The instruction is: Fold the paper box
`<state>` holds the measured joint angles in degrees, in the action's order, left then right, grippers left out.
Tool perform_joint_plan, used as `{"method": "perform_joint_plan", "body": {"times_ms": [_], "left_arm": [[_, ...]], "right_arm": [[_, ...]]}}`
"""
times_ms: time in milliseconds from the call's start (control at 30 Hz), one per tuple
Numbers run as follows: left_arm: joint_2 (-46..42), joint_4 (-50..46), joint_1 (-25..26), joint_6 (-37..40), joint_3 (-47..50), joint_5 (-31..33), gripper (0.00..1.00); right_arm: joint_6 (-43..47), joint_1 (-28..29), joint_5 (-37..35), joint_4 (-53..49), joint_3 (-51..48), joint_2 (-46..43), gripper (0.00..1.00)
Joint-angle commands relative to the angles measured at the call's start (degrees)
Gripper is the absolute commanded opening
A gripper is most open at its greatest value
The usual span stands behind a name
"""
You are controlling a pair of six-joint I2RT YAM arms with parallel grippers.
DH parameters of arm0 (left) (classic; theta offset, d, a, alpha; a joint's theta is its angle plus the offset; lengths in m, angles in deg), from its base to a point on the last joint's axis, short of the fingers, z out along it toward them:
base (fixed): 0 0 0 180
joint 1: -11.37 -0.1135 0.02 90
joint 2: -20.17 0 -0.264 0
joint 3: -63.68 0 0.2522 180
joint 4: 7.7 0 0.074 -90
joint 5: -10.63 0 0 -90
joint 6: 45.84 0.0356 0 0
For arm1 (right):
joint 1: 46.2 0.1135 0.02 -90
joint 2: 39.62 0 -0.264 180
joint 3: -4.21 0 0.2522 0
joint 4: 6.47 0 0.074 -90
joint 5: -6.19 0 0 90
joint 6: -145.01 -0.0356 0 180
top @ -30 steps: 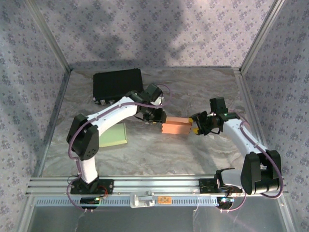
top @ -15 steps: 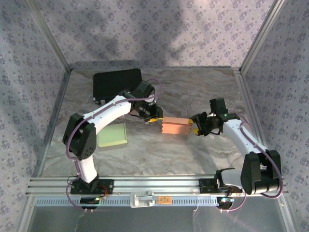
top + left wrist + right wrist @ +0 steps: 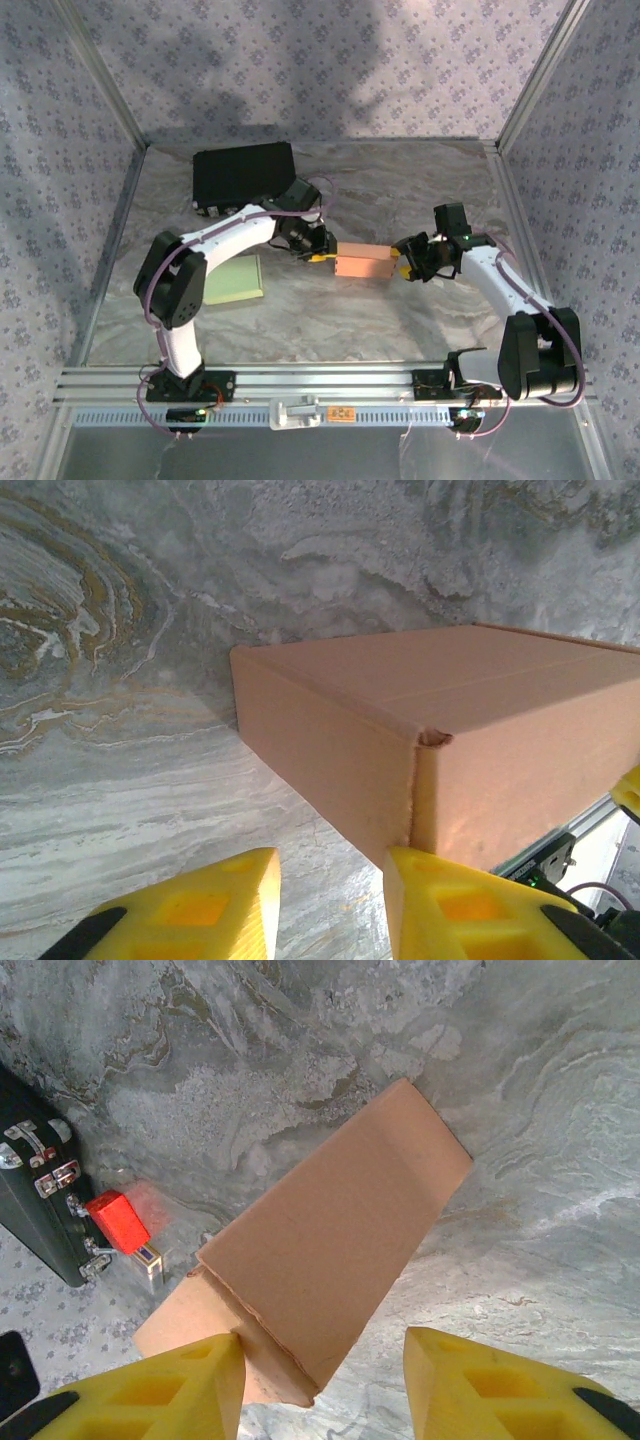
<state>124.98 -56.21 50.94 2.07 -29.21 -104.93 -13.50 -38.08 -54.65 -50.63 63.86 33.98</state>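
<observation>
I see the paper box (image 3: pixel 362 264) mid-frame: smooth tan card, crisp edges, on the veined grey surface (image 3: pixel 400 190). Left pincer (image 3: pixel 332 870) released beside its corner; right pincer (image 3: pixel 325 1345) released astride its end.

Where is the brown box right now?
In the top view, the box lies in the middle of the table, between the left fingers and the right fingers.

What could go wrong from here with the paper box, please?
Both jaws stand open at the ends of the paper box, so a push from one side may slide it across the table instead of folding it.
The left jaws sit beside its corner; closing there may miss or crumple it.
</observation>
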Motion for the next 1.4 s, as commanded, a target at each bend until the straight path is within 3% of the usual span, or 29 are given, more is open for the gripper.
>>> {"method": "perform_joint_plan", "body": {"times_ms": [0, 367, 533, 800, 1367], "left_arm": [[1.2, 0.8, 1.0, 0.9, 1.1, -1.2, 0.30], [-1.6, 1.2, 1.6, 1.0, 2.0, 0.6, 0.28], [-5.4, 0.7, 0.8, -2.0, -0.4, 2.0, 0.36], [-2.7, 3.1, 0.5, -4.4, -2.0, -0.1, 0.37], [-0.3, 3.1, 2.8, -1.1, 1.2, 1.4, 0.31]], "right_arm": [[0.9, -0.2, -2.5, -6.6, -2.3, 1.7, 0.45], [2.8, 1.3, -4.6, -10.2, 1.4, 1.0, 0.44], [3.3, 1.8, -5.1, -10.5, 1.0, 0.9, 0.43], [3.5, 2.1, -5.0, -10.4, 0.7, 0.7, 0.43], [4.3, 2.1, -4.8, -10.5, 0.1, -0.2, 0.42]]}}
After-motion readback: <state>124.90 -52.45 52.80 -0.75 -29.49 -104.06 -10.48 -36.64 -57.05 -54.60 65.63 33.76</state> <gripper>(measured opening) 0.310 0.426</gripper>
